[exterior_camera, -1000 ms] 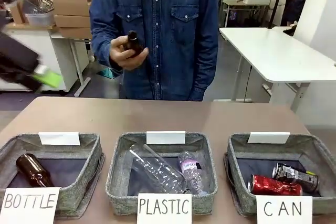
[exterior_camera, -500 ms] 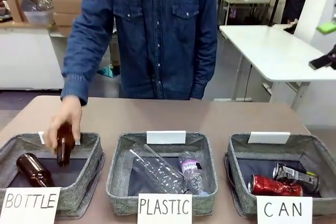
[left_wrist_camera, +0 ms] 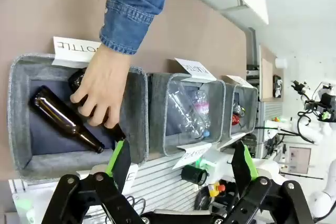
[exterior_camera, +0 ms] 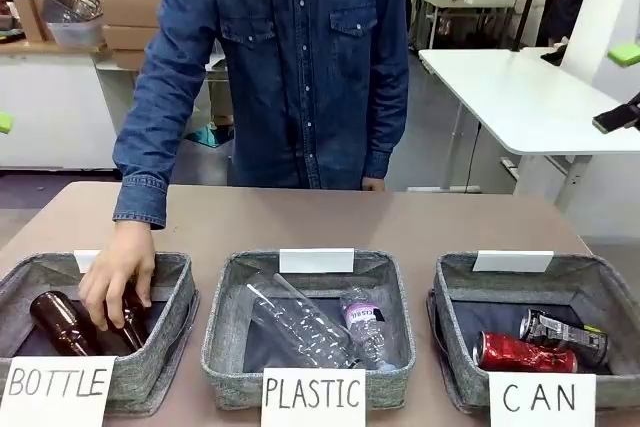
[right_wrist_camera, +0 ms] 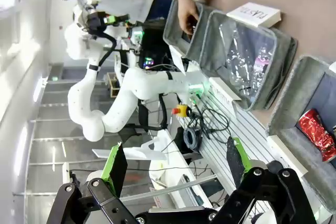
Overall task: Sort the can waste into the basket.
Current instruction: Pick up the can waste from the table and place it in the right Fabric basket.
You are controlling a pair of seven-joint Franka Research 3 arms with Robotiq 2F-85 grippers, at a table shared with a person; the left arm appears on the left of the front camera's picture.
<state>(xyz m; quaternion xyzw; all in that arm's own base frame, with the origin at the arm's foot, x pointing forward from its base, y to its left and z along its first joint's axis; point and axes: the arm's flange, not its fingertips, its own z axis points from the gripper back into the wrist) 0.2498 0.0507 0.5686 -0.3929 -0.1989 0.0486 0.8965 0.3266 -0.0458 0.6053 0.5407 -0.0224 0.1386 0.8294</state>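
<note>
- Presently, I find both of my arms drawn back and high above the surface, which I judge leaves the bins free for the person to work in.
- My left hand stands released, jaws wide with nothing between them; its wrist camera looks down on the row of bins.
- My right hand is likewise released and empty, well apart from any bin.
- The person's hand reaches into the bin signed "BOTTLE", resting on a brown bottle there, apparently setting it down. A second brown bottle lies on its side beside it.
- The middle bin, signed "PLASTIC", holds clear plastic bottles lying on their sides.
- The basket, signed "CAN", sits at the robot's right end of the row. Inside it lie the red can, nearer me, and the black can just behind it, close together; I cannot tell whether they touch.
- Each bin carries a white name tag on its far wall and a handwritten sign on the near side, so either party can read the sorting.
- My judgement: no can remains loose on the surface, so the can sorting appears done.
</note>
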